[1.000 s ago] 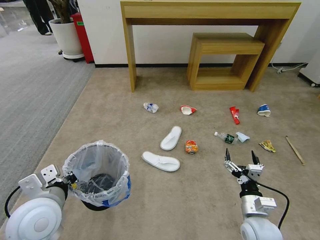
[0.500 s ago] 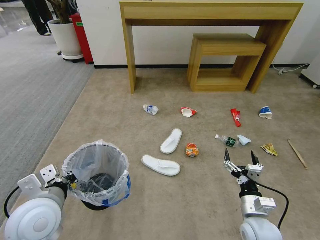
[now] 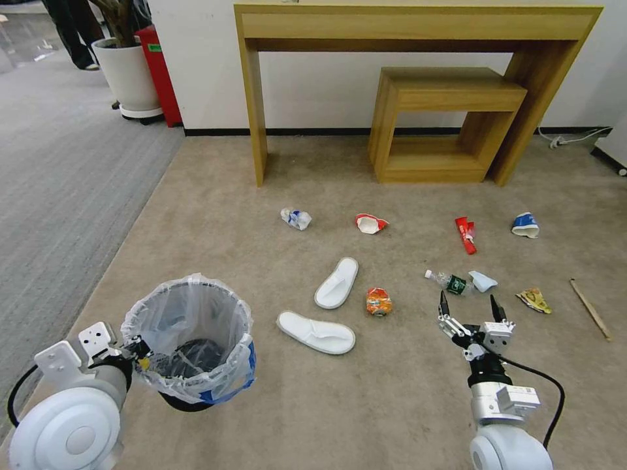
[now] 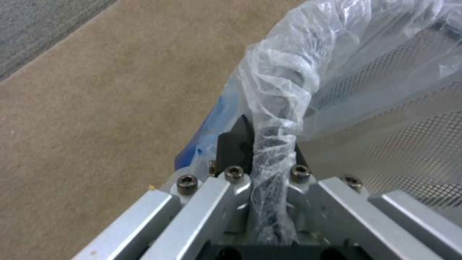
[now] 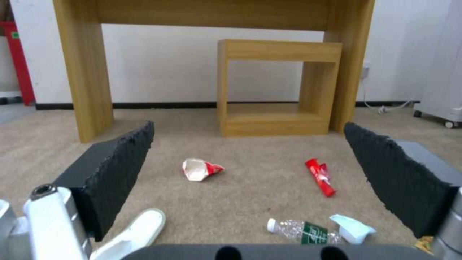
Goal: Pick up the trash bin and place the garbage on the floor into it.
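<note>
**Trash bin held at the rim, litter spread ahead**

The trash bin [image 3: 188, 339] sits nearest the robot on its left side, lined with a crinkly white bag; the left gripper [image 4: 262, 144] is clamped on the bag-wrapped rim, its fingers pinched tight around the plastic. The bin's base is low over the beige floor [image 3: 392, 405]; whether it touches cannot be told.

On the right, the right gripper [image 3: 469, 307] hangs well above the carpet with its fingers [image 5: 118, 169] spread wide and nothing between them. Just beyond its tips lie a small bottle [image 3: 449, 282] and a pale tissue [image 3: 482, 281] touching it. To the left of these are a crushed orange can [image 3: 378, 302] and two white slippers [image 3: 326, 307]; to the right, a yellow wrapper [image 3: 535, 299] and a wooden stick [image 3: 590, 318].

Farther off lie a crumpled blue-white piece of plastic, a red-white cup [image 3: 371, 223], a red wrapper [image 3: 466, 234] and a blue-white cup [image 3: 525, 224]. Behind them stand two wooden tables [image 3: 418, 78] against the wall.
</note>
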You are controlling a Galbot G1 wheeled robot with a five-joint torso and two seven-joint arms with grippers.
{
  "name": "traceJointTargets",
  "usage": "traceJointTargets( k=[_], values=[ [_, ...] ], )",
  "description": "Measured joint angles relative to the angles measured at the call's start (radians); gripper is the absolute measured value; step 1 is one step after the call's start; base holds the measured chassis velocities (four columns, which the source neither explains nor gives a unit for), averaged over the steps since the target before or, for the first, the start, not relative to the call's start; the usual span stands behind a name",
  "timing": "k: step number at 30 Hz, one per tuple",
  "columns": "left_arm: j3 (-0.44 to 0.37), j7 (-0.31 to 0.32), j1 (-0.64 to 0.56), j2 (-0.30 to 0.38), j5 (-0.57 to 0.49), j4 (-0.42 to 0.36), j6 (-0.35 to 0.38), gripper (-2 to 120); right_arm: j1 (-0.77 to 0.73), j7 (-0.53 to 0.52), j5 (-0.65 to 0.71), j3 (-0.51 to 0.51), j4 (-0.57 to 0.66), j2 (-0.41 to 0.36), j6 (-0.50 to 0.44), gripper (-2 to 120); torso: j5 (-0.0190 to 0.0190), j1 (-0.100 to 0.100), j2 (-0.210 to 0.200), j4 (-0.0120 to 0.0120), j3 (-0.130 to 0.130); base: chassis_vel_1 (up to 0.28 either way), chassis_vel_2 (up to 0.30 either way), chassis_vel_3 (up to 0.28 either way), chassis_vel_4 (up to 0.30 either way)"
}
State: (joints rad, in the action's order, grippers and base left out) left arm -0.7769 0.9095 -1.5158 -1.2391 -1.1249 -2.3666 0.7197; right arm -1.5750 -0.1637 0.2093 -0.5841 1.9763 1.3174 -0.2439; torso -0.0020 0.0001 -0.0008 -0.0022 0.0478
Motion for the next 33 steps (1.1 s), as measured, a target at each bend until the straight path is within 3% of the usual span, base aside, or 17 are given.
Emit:
traceJointTargets(
  k=[33],
  values=[
    [-0.003, -0.001, 0.004, 0.002, 0.001, 0.006, -0.003, 1, 0.004, 0.001, -0.004, 0.004, -0.008, -0.001, -0.001, 100, 0.0, 0.0, 0.0, 0.0001, 0.0, -0.081, 0.073, 0.079, -0.078]
  ],
)
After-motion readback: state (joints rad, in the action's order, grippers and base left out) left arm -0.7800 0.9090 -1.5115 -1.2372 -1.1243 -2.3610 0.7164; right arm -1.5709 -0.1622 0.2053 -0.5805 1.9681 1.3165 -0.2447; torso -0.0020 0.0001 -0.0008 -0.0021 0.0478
